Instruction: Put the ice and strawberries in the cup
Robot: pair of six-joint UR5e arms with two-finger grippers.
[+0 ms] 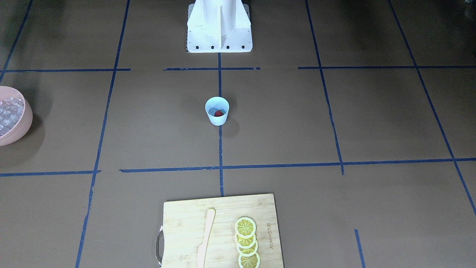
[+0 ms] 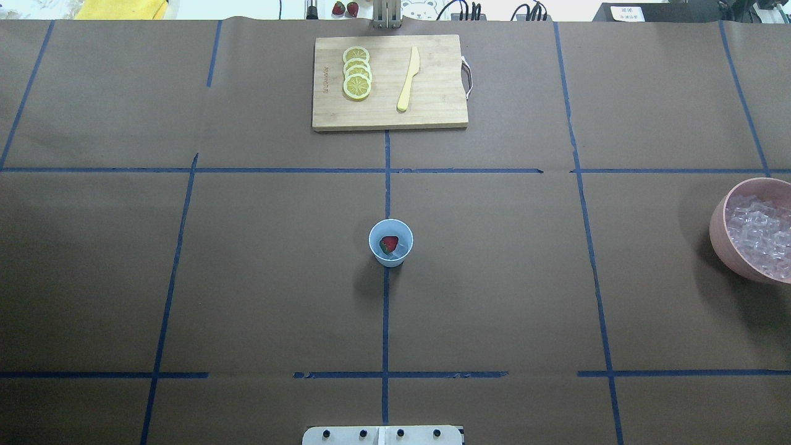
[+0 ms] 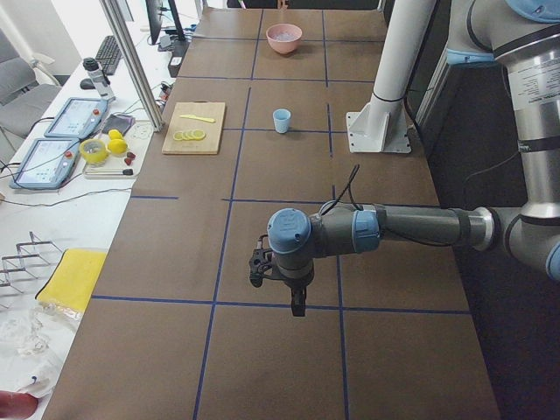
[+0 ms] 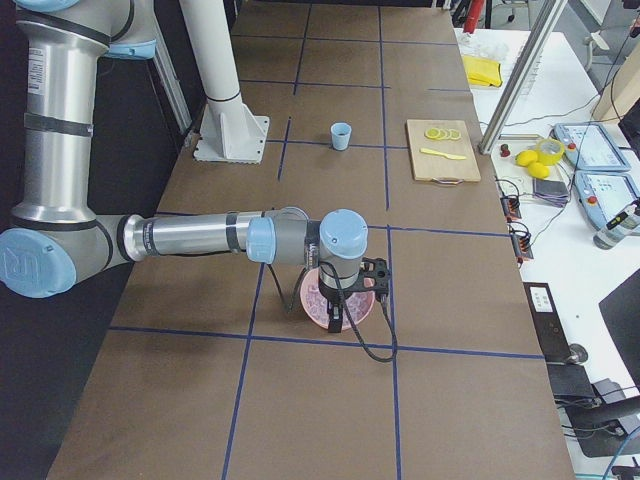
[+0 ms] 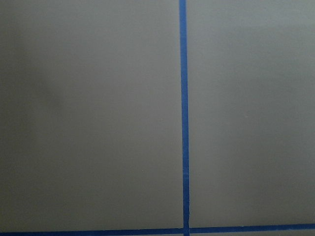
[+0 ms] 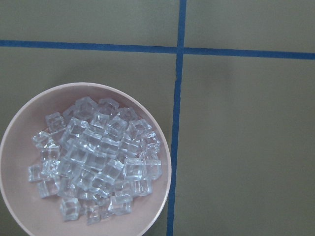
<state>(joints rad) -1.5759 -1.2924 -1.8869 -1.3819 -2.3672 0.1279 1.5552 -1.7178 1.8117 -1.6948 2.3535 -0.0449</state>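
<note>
The light blue cup stands upright at the middle of the table, with a red strawberry inside it. Something pale lies beside the berry, too small to name. The ice is a heap of clear cubes in the pink bowl at the table's right end. My right gripper hangs just above that bowl. Far from the cup, my left gripper hangs over bare table at the left end. Neither wrist view shows fingers, so I cannot tell whether either gripper is open or shut.
A wooden cutting board lies at the far edge with lemon slices and a yellow knife on it. The white robot base stands in front of the cup. Two more strawberries sit beyond the table's far edge.
</note>
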